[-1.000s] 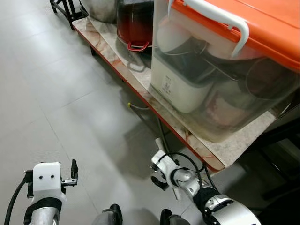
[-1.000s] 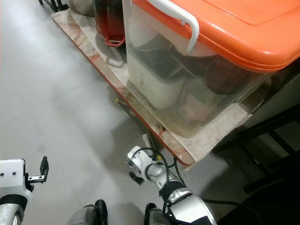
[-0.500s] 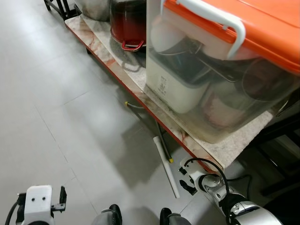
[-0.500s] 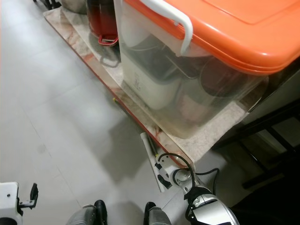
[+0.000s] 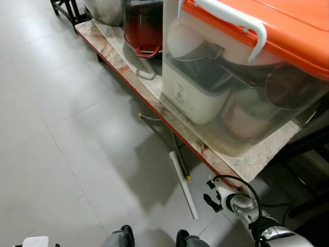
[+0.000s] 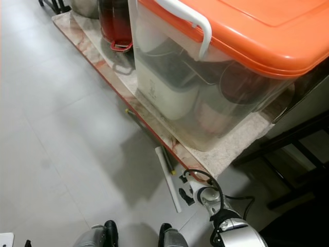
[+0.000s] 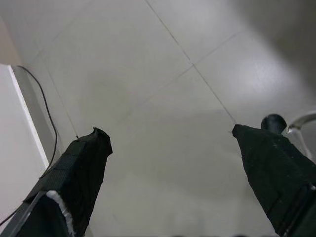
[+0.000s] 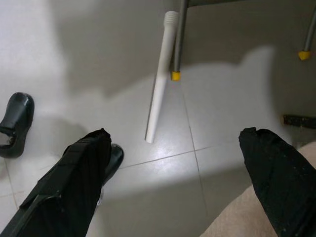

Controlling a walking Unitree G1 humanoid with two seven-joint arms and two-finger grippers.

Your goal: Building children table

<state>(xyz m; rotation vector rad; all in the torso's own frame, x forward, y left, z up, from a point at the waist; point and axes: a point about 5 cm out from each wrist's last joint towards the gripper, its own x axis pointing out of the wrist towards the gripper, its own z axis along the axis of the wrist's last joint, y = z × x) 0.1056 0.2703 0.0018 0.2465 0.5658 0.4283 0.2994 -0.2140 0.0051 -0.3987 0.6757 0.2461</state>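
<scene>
While right tool (image 8: 173, 163) gapes empty, white leg (image 8: 160, 74) lies beside bench leg (image 8: 178, 39) (touching).

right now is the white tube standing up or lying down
Lying down. The white tube lies flat on the floor tiles beside the yellow-tipped table leg, ahead of the right gripper's open jaws.

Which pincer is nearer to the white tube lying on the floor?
Right. The right pincer hangs open just beside the white tube; the left pincer, also open, is far to the left over bare floor.
</scene>
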